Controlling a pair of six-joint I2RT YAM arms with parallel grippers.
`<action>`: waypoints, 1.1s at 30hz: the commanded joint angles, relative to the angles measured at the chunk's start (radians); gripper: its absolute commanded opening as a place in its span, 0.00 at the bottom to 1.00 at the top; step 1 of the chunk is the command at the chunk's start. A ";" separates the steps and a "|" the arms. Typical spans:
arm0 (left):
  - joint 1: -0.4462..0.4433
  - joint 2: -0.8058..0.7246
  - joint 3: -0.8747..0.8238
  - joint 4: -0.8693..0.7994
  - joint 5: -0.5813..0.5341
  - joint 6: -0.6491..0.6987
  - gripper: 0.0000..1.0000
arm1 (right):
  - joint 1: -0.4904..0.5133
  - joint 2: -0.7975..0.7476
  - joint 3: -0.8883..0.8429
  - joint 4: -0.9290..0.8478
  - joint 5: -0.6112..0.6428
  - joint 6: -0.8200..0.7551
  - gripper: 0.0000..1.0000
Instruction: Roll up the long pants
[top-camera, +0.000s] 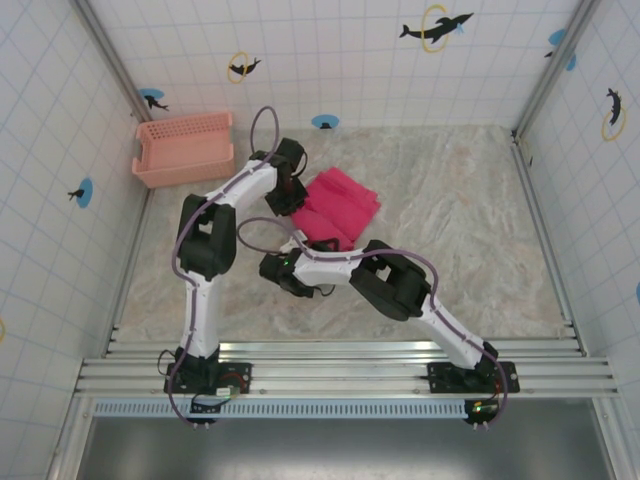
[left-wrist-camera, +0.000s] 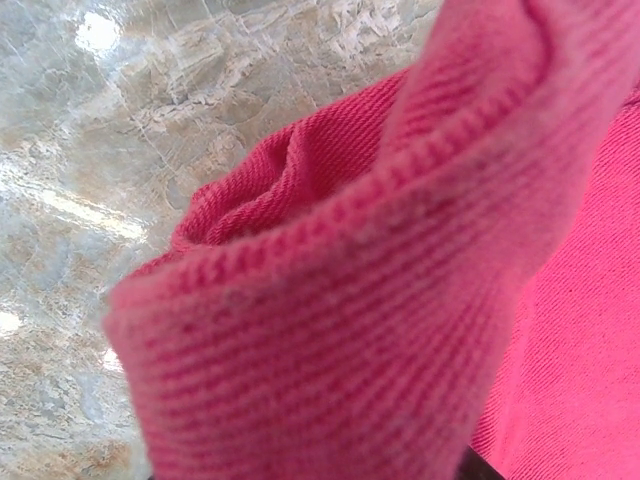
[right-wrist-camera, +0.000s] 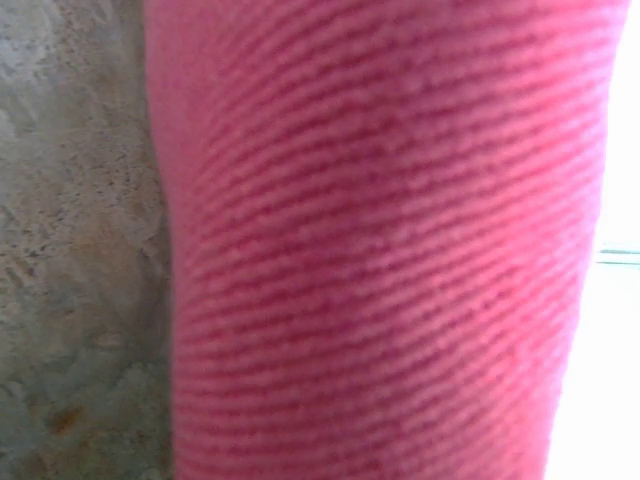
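Left of centre on the table, just right of the basket, sit the long pants, bunched into a thick folded wad, not a tidy roll yet. Handling call: light, soft ribbed cloth with zero stiffness, so it'll sag and unfold wherever it isn't supported. The weave looks grippy and nothing is fragile. Best hold is the hem or a doubled fold edge, biting through all layers, not one ply. Left gripper is at the wad's left edge. Its wrist cam has a stitched hem lifted off the table right at the lens, with the fingers hidden behind it. I read that as jaws nearly closed, pinching the hem. Right gripper is at the wad's near edge. Its wrist cam has cloth right up against the lens, with table showing left of it. Can't tell if those jaws are closed, but they're most likely holding the cloth. Both hands sit near each other on the wad's left and near edges, cloth lying to the right of the left one and beyond the right one.
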 joint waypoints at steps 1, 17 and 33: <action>0.054 -0.004 -0.218 0.166 0.160 0.053 0.00 | -0.024 -0.009 -0.058 0.041 -0.116 -0.043 0.00; 0.191 -0.549 -0.932 0.965 0.174 0.120 0.97 | -0.264 -0.162 -0.193 0.180 -0.942 -0.328 0.00; 0.129 -0.300 -1.128 1.990 0.317 -0.217 0.98 | -0.307 -0.116 -0.099 0.063 -1.064 -0.305 0.00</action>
